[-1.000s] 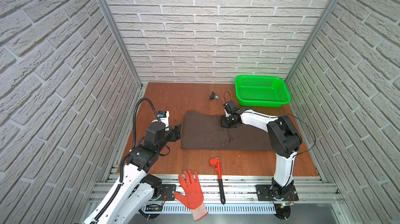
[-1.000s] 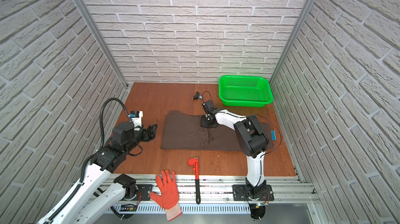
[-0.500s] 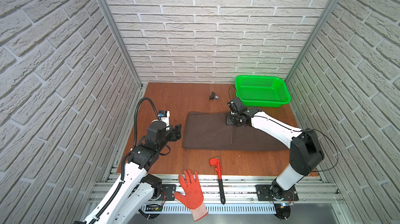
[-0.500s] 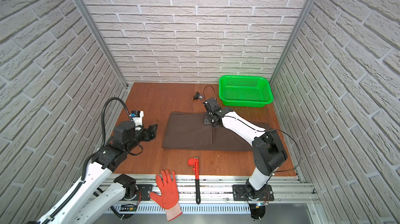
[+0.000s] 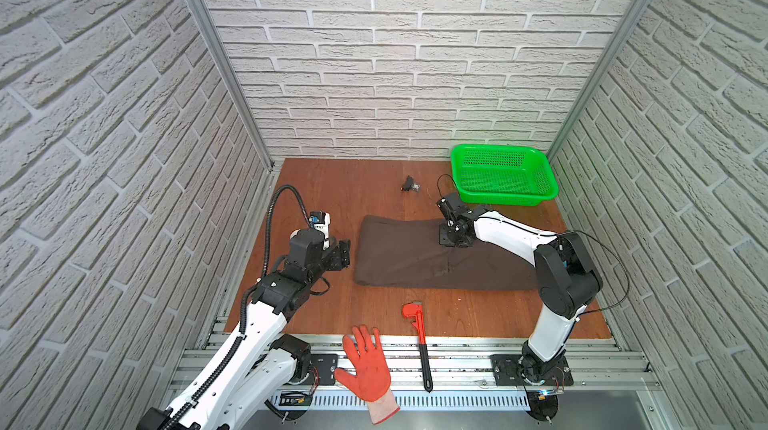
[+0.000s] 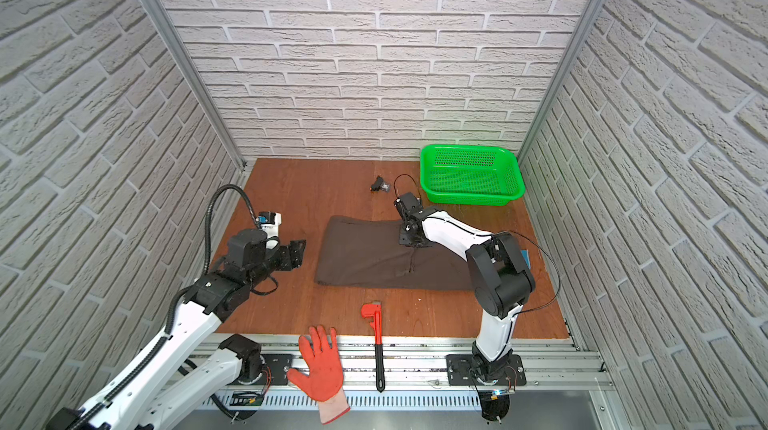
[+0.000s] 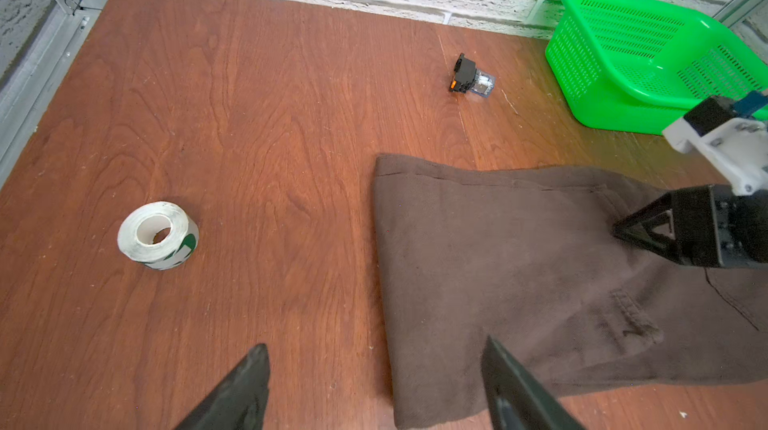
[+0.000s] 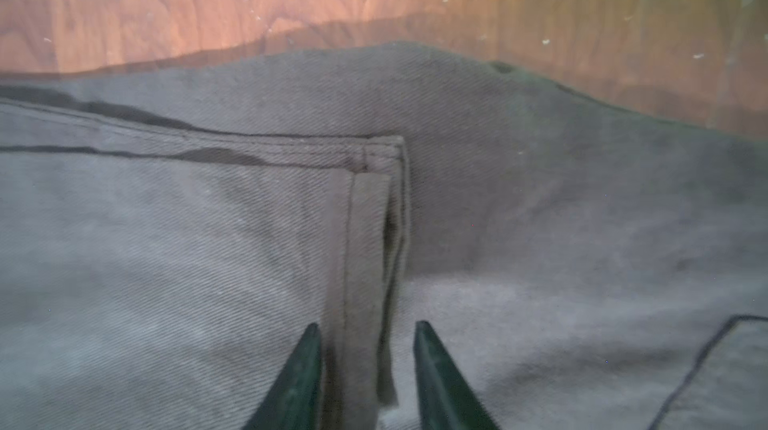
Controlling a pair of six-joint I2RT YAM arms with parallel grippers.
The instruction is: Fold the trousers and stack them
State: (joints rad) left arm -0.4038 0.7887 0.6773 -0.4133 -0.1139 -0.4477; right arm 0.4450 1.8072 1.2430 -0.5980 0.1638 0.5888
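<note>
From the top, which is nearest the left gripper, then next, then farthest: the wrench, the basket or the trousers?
1. trousers, just to the right of the left gripper.
2. wrench, at the table's front edge.
3. basket, in the far right corner.

The right arm hides one end of the trousers in both top views. The black thing is too small to tell. In the right wrist view the trousers are blurry and run off the edges.

Trousers lie on the table, basket behind right, wrench and glove before.
</note>
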